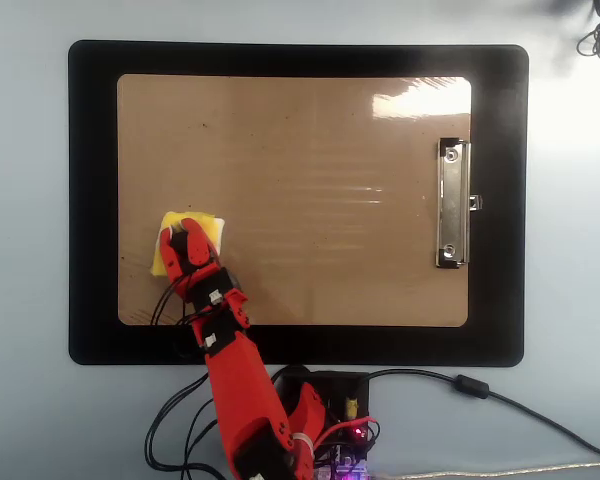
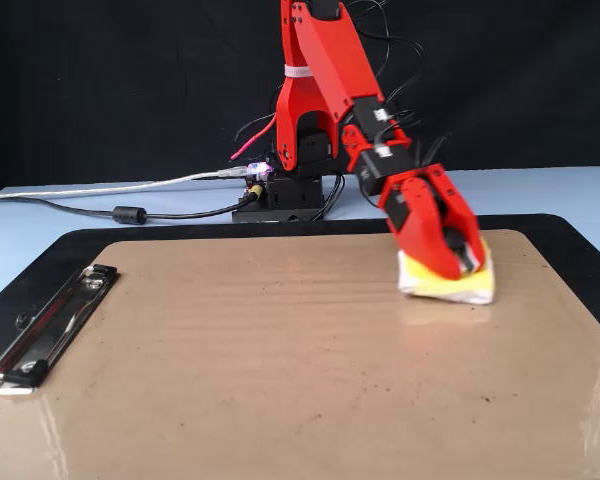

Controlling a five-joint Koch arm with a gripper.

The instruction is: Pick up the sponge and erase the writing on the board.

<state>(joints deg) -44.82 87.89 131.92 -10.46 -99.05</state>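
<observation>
the tool (image 1: 184, 243) is clamped on the sponge (image 2: 448, 279), pressing it flat against the board (image 1: 310, 150) near the end away from the clip (image 1: 452, 204), likely so it can rub. no writing shows on the board.

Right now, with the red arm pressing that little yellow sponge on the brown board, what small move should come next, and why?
Probably slide the small yellow sponge further toward the tan glossy clipboard's lower-left corner in the overhead view, to keep wiping. The red gripper holds it near the overhead view's lower-left corner, and no writing shows on the board, only a few tiny dark specks.
</observation>
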